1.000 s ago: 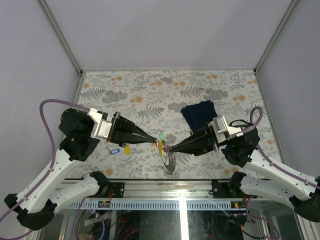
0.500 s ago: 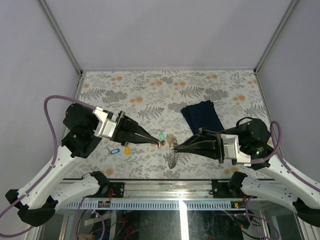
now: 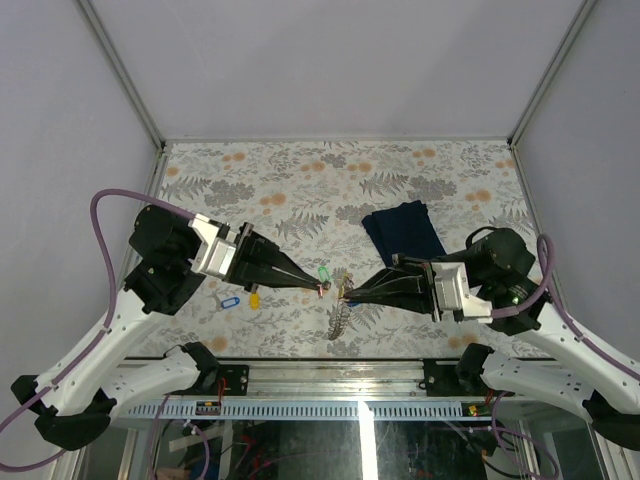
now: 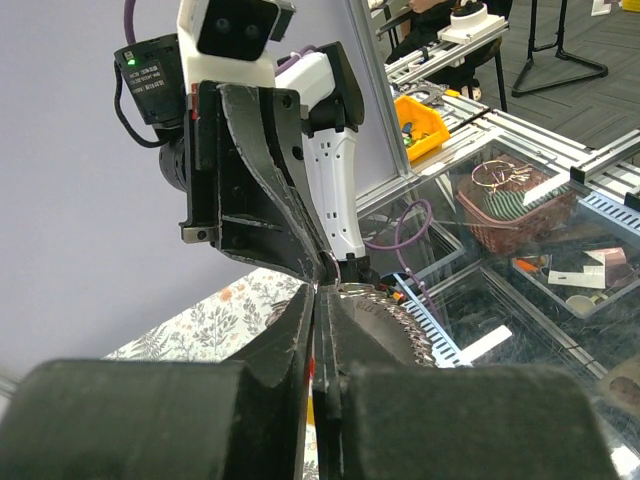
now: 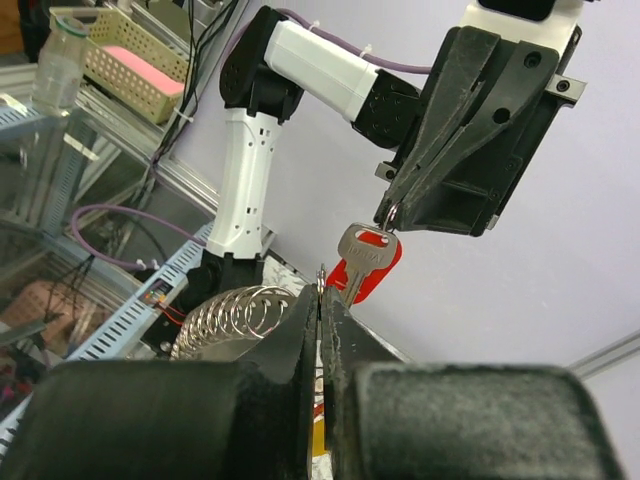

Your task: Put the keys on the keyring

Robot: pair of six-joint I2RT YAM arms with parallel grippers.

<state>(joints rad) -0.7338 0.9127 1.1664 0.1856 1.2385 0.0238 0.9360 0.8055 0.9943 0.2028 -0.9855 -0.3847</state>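
Both grippers meet tip to tip above the table's near middle. My left gripper (image 3: 322,290) (image 4: 318,297) is shut on the small ring of a silver key with a red tag (image 5: 366,263), which dangles below its fingertips. Opposite it, my right gripper (image 3: 347,293) (image 5: 321,290) is shut on the thin edge of the keyring (image 3: 340,318), whose chain-like rim of small loops (image 5: 232,316) (image 4: 425,328) hangs below. A green-tagged key (image 3: 323,273) lies just behind the tips. A blue-tagged key (image 3: 229,301) and a yellow-tagged key (image 3: 254,298) lie under the left arm.
A folded dark navy cloth (image 3: 403,232) lies behind the right arm on the floral tablecloth (image 3: 300,180). Grey walls enclose the table on three sides. The metal rail (image 3: 330,365) runs along the near edge.
The right arm has turned its wrist almost in place, its fingers now pointing left at the left gripper. The keyring has swung with it. The left gripper has shifted slightly right.
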